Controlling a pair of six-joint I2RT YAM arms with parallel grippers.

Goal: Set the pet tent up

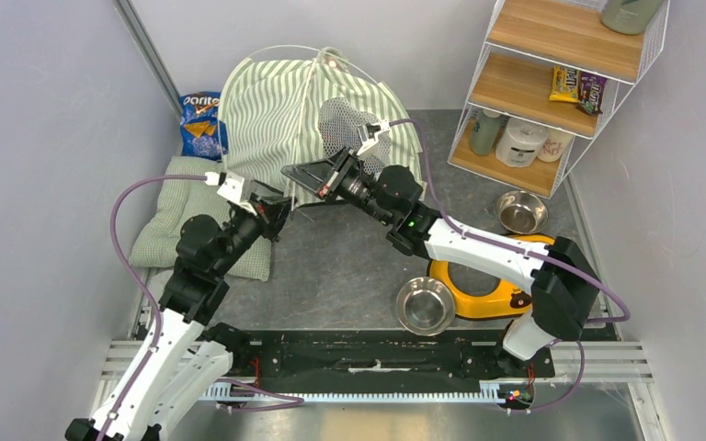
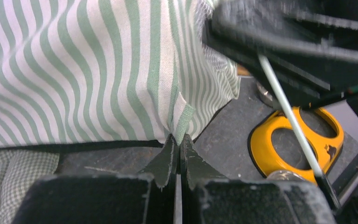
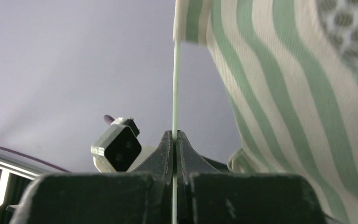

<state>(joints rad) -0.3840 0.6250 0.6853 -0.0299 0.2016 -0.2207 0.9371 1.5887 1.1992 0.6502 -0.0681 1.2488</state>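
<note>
Tent [image 1: 276,110] sat half-raised at back of table [image 1: 349,266]. Right gripper [image 3: 175,140] clamped thin pole [image 3: 175,84], likely to flex it. Left gripper [image 2: 177,151] pinched hem corner [image 2: 182,122], probably anchoring fabric for pole end.

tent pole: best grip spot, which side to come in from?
Pinch the bare pole just below the striped sleeve of the pet tent, jaws across it, coming from the open side away from the fabric. It's thin, straight and cloth-free there; the right gripper is shut on it so.
</note>
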